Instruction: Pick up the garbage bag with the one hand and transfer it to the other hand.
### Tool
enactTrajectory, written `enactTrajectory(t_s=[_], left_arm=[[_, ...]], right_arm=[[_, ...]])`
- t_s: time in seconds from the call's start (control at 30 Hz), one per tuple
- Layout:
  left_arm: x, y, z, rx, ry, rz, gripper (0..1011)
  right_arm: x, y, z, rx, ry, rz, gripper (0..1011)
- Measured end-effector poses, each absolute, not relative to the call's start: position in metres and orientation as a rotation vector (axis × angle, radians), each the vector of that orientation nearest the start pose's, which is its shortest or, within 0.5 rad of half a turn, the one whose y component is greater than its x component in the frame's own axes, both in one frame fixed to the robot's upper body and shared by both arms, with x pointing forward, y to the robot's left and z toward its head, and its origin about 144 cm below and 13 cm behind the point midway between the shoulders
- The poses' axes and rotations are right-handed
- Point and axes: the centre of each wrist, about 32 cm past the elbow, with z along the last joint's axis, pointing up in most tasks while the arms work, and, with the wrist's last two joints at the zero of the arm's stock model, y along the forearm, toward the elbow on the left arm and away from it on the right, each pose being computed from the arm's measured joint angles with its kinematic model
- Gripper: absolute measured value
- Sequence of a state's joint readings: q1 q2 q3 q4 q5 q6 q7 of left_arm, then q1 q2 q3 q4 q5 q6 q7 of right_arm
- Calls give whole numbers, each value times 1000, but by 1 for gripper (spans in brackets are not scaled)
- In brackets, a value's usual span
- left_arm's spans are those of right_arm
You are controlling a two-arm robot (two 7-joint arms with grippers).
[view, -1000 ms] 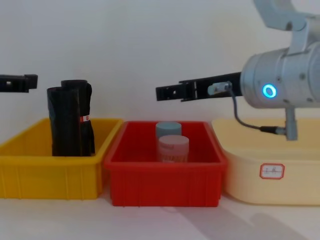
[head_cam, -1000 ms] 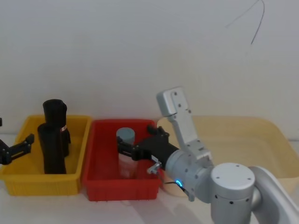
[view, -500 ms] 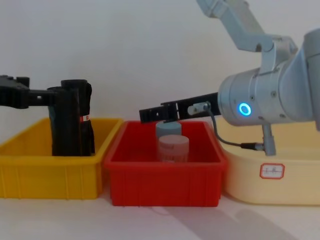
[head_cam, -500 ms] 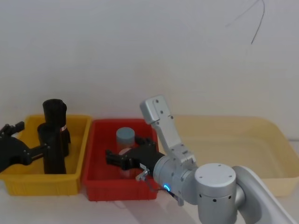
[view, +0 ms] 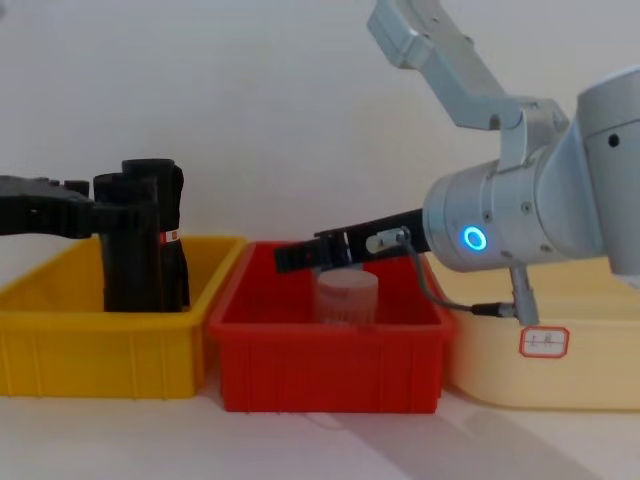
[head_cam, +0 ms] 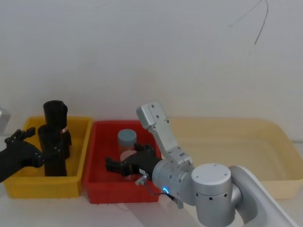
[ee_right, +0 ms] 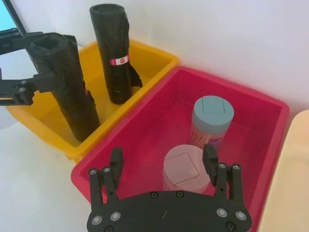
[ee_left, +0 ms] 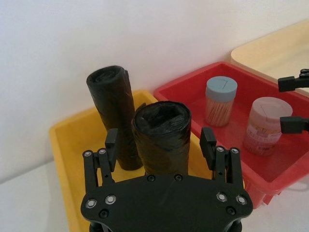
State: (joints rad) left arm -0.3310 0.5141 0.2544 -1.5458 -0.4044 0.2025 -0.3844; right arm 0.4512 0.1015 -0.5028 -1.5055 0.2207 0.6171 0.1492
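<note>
The garbage bag (head_cam: pixel 52 156), a plain black roll, stands upright at the front of the yellow bin (head_cam: pixel 78 142). My left gripper (head_cam: pixel 45 142) is open, one finger on each side of the roll's upper part (ee_left: pixel 161 137), with a small gap on each side. From the side, the left gripper (view: pixel 105 205) reaches the roll (view: pixel 125 255) near its top. My right gripper (head_cam: pixel 124 158) is open, hanging low over the red bin (ee_right: pixel 145 121), just above a pink-lidded jar (ee_right: pixel 186 166).
A second black roll with a red-and-white sticker (ee_right: pixel 113 53) stands behind the plain one. A grey-lidded jar (ee_right: pixel 212 113) sits farther back in the red bin. A cream tub (head_cam: pixel 279 142) lies to the right. The wall is close behind the bins.
My left gripper has moved right until its fingers straddle the plain roll. My right gripper has dropped and shifted left, down over the red bin.
</note>
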Motion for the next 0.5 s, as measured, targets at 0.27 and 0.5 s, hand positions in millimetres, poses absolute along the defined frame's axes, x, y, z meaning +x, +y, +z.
enactTrajectory(t_s=[0.27, 0.5], left_arm=[[541, 303, 1244, 139, -48, 1001, 1000], [548, 299, 1238, 131, -14, 993, 1000]], right_arm=[[541, -103, 1257, -346, 142, -934, 1001], [548, -105, 1254, -359, 152, -938, 1001]])
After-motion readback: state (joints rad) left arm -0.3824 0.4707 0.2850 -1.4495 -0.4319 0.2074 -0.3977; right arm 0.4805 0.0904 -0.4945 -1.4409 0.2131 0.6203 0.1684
